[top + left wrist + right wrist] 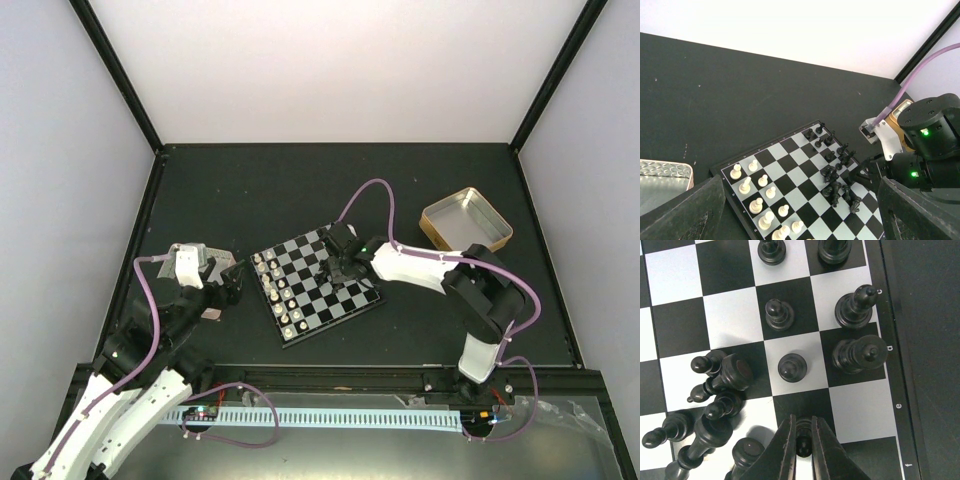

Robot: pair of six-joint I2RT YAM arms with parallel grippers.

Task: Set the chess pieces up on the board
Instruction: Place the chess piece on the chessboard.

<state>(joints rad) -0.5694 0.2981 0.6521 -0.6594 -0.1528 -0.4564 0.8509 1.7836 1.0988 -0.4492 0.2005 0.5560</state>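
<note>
The right gripper [802,419] is closed down narrow on a tiny black pawn [802,440], held upright over a dark square one file in from the right edge of the black-and-grey chequerboard [312,300]. That spot lines up with two standing black pawns [792,367], so it's probably being set into the pawn row, with taller black pieces [860,354] behind along the rim. A heap of toppled black chessmen [715,405] is lying beside it, not yet sorted. Cream-white chessmen [757,197] are lined up along the board's left side. The left gripper [228,280] is spread wide, nothing held, parked left of the board, likely to stay clear. Everything's set on a dark matte tabletop [300,190] boxed in by plain white walls [350,60], with a gold rectangular tin [467,220] at the far right.
</note>
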